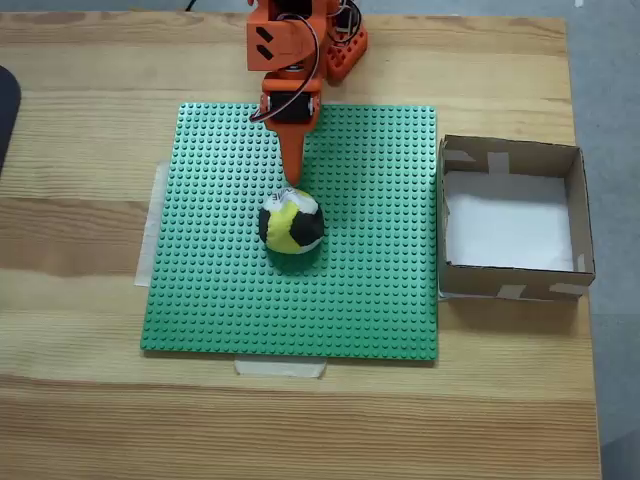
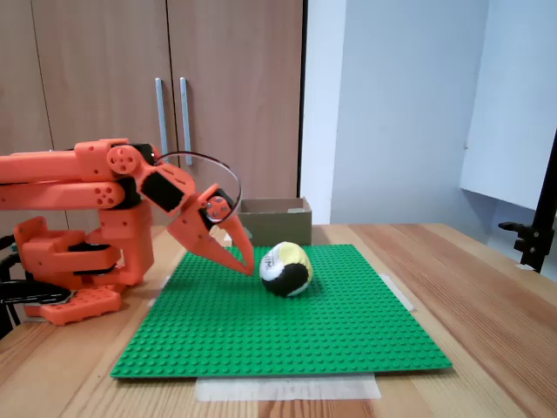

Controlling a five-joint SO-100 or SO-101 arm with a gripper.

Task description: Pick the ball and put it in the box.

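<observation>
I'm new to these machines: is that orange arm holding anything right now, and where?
Nothing is held. The tool points down beside the ball, which rests on the green baseplate; its tips look together.

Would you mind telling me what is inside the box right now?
The box holds nothing visible: its white floor lies bare in a fixed view from above. A strip along the near wall is hidden. The ball sits on the green mat.
</observation>
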